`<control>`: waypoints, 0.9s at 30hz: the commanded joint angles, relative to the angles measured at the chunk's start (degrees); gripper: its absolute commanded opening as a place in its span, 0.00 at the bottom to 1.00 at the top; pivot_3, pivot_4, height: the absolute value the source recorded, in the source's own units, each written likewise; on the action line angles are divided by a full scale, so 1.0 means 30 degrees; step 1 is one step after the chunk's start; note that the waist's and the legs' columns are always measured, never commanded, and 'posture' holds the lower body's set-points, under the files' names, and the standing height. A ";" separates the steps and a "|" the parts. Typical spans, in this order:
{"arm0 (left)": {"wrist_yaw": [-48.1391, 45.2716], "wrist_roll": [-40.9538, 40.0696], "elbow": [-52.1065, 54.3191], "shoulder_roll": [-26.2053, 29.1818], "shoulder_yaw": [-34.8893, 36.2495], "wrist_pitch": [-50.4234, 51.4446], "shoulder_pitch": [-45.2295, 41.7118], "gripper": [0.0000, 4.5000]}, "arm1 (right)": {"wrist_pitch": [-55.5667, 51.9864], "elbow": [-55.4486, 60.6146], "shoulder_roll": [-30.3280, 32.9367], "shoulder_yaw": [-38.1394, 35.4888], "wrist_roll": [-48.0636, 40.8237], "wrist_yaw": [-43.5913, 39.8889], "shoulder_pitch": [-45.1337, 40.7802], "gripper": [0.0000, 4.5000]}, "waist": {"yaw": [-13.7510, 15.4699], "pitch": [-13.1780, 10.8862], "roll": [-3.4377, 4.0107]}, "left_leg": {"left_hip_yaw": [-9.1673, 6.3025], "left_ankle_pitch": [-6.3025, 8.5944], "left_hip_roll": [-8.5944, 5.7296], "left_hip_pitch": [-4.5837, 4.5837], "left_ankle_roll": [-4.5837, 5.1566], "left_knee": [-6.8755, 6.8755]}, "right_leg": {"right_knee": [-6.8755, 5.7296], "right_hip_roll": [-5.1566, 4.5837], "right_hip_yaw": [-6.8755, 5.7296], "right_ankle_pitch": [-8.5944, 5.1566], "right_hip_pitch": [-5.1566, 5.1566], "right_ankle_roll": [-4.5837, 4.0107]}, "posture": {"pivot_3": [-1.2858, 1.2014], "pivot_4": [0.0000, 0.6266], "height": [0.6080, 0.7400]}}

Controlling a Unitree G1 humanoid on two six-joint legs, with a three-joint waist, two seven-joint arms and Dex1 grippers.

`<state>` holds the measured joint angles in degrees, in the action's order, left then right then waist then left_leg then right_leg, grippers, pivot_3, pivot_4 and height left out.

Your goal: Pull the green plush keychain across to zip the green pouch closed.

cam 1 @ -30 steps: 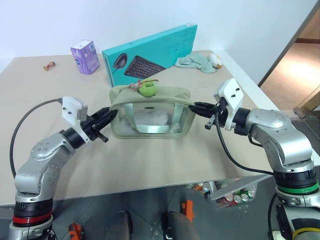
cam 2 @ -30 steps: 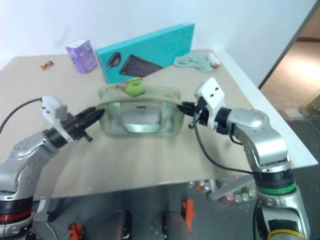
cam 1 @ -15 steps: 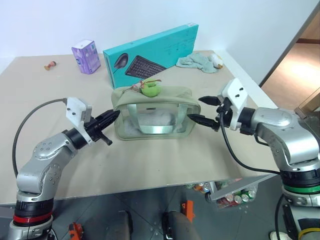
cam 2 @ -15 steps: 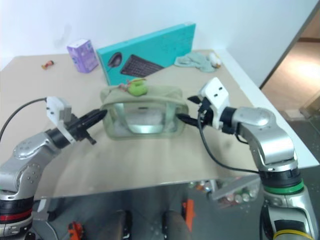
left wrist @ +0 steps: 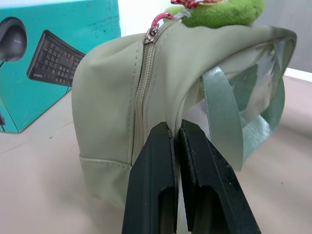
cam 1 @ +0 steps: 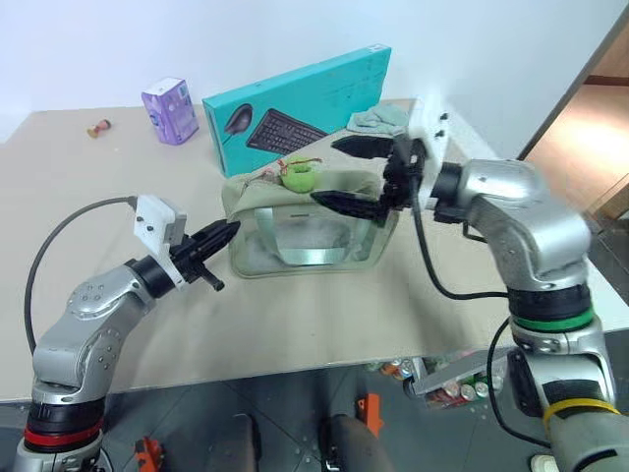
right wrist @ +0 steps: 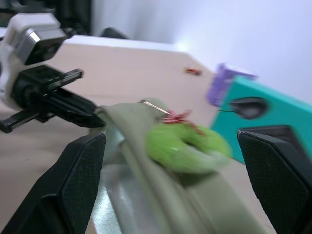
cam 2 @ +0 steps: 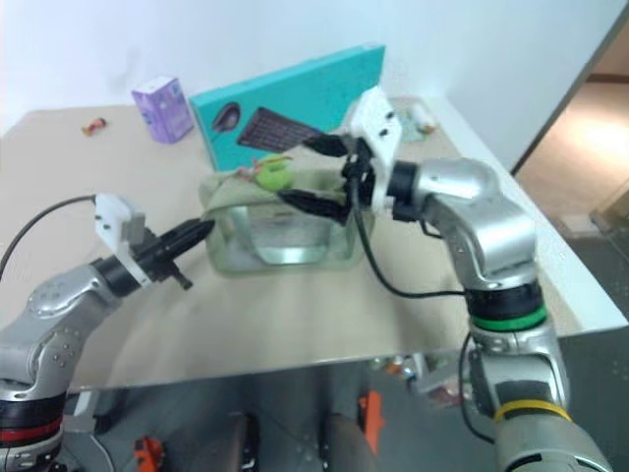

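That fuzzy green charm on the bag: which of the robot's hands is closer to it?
The right. Its open fingers reach over the bag toward the charm, while the left hand pinches the bag's far end.

The pale sage-green boxy fabric pouch [cam 1: 305, 221] stands on the beige table [cam 1: 295, 324], between the two grippers. The left gripper [cam 1: 224, 234] sits at the pouch's left end, its jaws pressed together on the fabric there. The small lime-green fuzzy ring-shaped keychain [cam 1: 298, 176] lies on top of the pouch, just ahead of the right gripper [cam 1: 339, 172], whose spread jaws stand either side of the pouch's top. Behind the pouch leans the long teal keyboard box [cam 1: 295, 103].
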<state>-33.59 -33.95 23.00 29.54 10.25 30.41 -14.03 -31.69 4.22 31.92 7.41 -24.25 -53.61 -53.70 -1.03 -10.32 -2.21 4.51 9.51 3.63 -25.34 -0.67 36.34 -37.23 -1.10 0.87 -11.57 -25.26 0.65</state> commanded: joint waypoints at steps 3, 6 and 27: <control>0.0345 -0.0177 0.1017 -0.0192 -0.0267 0.0018 0.0087 0.00 | 0.2337 -0.2383 -0.0457 0.0109 0.0896 -0.1321 -0.1582 0.99 | 0.0000 0.0001 -0.0002 | -0.0004 0.0002 -0.0009 -0.0003 0.0002 0.0000 | 0.0008 -0.0010 -0.0005 -0.0003 0.0007 0.0010 | 0.52 0.24 1.00; 0.0476 -0.0169 0.1161 -0.0271 -0.0340 0.0027 0.0156 0.00 | 0.3048 -0.3619 -0.0752 0.0275 0.1291 -0.1862 -0.2019 0.99 | -0.0001 0.0001 -0.0002 | -0.0012 0.0003 -0.0004 -0.0003 0.0002 -0.0003 | 0.0008 0.0000 -0.0013 -0.0003 0.0006 0.0009 | 0.52 0.24 1.00; 0.0993 -0.0050 0.1379 -0.0392 -0.0631 0.0100 0.0102 0.00 | 0.3151 -0.5699 -0.1742 0.0472 0.2293 -0.3143 -0.2166 0.01 | -0.0011 0.0000 0.0000 | -0.0008 0.0002 0.0008 0.0002 0.0002 -0.0004 | 0.0003 0.0008 -0.0015 0.0005 0.0003 0.0000 | 0.52 0.24 1.00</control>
<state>-30.42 -33.80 25.32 28.10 8.82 30.49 -13.14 -22.68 -13.68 26.46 9.72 -17.51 -62.68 -58.74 -1.06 -10.32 -2.21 4.49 9.51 3.65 -25.33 -0.66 36.33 -37.22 -1.07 0.83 -11.56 -25.25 0.64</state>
